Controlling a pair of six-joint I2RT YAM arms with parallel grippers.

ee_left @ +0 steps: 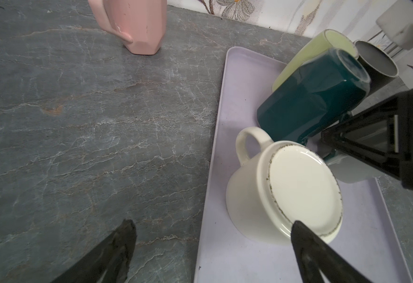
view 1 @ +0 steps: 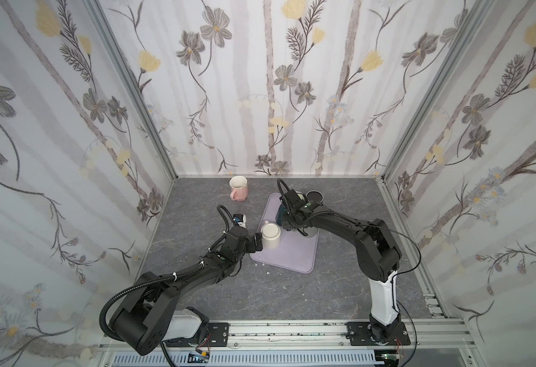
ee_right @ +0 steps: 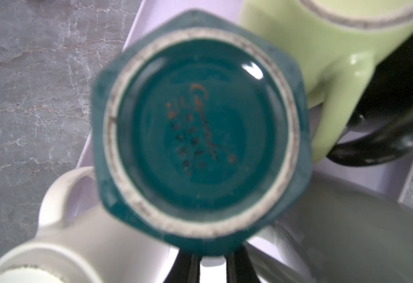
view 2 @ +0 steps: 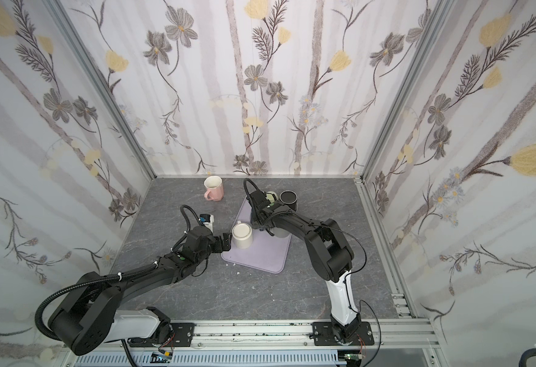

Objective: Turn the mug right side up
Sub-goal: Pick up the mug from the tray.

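on the tray (ee_left: 237,98): teal mug (ee_left: 310,98), base up, leaning, beside a white mug (ee_left: 261,191), also base up
right gripper (ee_right: 211,263): pinching the teal mug's handle
left gripper (ee_left: 212,225): spread wide, one finger over the white mug's base
surface (ee_left: 78,122): pink mug (ee_left: 136,24) upright, off the tray

- Teal mug (ee_right: 200,137): base fills right wrist view, soft focus; print on it unreadable; handle hidden under body.
- Right gripper (ee_right: 212,265): only two finger stubs show, cut by frame edge; contact with mug hidden. In both top views right arm (view 1: 333,219) covers it.
- Same view, green mug (ee_right: 323,49), dark mug (ee_right: 396,110), white mug (ee_right: 53,245): all cut by frame edges, blurred.
- Grey vessel (view 1: 311,234): mostly under right arm, centre of a top view.
- Pink mug (ee_left: 132,24): rim out of frame.
- Left gripper (ee_left: 212,223): fingers cut by frame edge.
- White-and-blue item (view 1: 240,219), left of centre: too small to tell.
- Specks (view 1: 268,272) below tray (view 1: 292,263): too small to tell.
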